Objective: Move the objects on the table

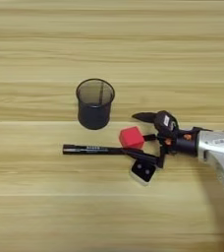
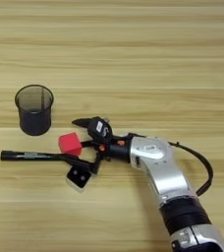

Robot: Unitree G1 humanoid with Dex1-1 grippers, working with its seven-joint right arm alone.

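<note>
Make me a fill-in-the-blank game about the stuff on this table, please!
1. The cube between the gripper's open fingers is coloured ____.
2. The black mesh cup stands ____, with its open mouth facing up.
3. The long black marker lies ____ on the table.
4. The white cube shows a black face with ____ dots.

Missing words: red; upright; flat; two
</note>
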